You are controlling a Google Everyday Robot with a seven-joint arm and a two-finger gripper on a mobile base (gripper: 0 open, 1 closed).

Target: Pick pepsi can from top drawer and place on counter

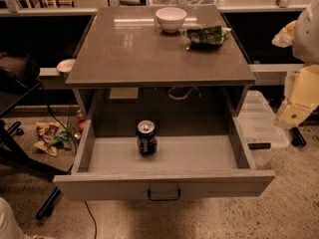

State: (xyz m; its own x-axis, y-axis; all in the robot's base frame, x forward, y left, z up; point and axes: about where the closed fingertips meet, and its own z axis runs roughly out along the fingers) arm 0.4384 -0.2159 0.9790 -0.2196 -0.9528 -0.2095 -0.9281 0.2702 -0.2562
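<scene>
- The small dark blue pepsi can with silver top (146,137) stands upright on the floor of the wide, shallow grey top drawer (84,151). It is a little toward 9 o'clock from the drawer's middle.
- This drawer is pulled out, and its small dark metal handle (164,194) is at 6 o'clock from the can.
- The large glossy brown-grey counter (139,54) lies at 12 o'clock from the can, above the drawer.
- On the counter, 1 round white bowl (171,19) sits near the far edge. 1 crumpled green snack bag (207,35) lies just beside it at 4 o'clock.
- The pale cream gripper (293,113) hangs at the 3 o'clock edge of the view, well apart from the can. It is apart.
- A clear plastic box (259,123) stands on the floor at 3 o'clock from the drawer.
</scene>
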